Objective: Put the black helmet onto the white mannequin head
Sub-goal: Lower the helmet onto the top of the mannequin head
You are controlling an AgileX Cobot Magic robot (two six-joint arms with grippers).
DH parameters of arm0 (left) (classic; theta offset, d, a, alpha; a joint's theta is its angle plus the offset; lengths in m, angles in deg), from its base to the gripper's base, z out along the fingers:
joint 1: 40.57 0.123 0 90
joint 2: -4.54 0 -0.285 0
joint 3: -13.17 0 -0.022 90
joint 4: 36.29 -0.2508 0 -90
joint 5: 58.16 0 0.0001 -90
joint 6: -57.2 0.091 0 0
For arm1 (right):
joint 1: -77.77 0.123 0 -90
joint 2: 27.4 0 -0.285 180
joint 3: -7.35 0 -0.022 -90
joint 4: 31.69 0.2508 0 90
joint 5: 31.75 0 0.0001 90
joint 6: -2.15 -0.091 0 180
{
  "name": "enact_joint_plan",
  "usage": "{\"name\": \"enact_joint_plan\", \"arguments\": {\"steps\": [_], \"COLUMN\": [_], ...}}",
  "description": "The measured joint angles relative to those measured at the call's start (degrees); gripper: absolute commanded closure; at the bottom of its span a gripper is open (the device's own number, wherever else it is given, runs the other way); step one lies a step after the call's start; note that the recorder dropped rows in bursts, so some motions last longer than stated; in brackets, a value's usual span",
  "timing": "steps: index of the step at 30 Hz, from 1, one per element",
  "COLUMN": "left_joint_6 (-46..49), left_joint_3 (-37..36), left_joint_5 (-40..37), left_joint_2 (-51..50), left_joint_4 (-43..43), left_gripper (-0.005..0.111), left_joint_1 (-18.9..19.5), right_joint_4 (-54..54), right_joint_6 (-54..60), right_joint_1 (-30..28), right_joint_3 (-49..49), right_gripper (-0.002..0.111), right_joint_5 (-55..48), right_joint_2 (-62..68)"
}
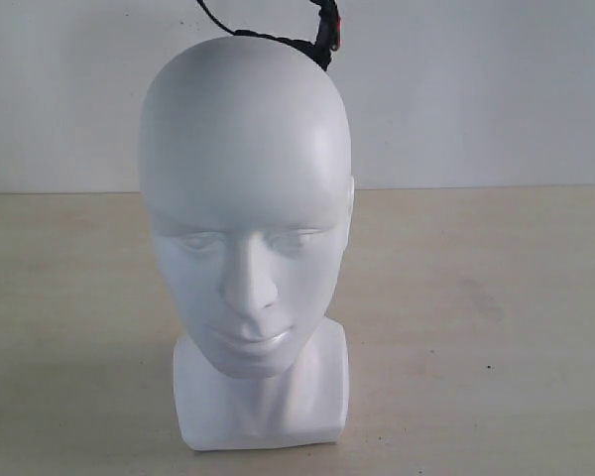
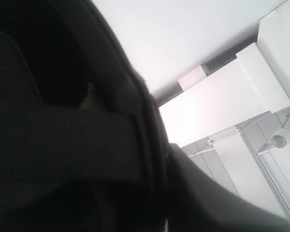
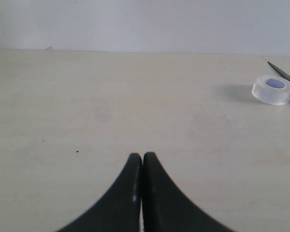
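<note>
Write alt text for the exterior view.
A white mannequin head stands bare on a pale table, facing the camera. A black strap with a buckle hangs in from the top edge at its crown.

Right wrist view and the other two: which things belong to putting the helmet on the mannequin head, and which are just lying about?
For the job:
- helmet
- helmet strap
- mannequin head

Lying about:
- roll of clear tape
- thin black object beside the tape
</note>
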Motion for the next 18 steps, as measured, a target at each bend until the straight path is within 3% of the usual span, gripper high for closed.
{"name": "enact_joint_plan", "arguments": {"steps": [11,18], "left_joint_6": [-0.3,-0.4], "left_joint_3": [-0.2,-5.5], "left_joint_5": [0.3,0.5], "left_joint_2": [2.0,4.7], "left_joint_4": [-0.2,-0.7], "left_gripper": [0.102,0.102], "left_joint_1": [0.0,-0.1], "right_joint_4": [0.0,0.0], "right_joint_6": [0.0,0.0], "right_joint_1": [0.0,0.0], "right_joint_3": [0.0,0.0], "right_gripper": [0.108,0.108], "right_joint_5": [0.0,0.0], "right_joint_2": [0.0,0.0]}}
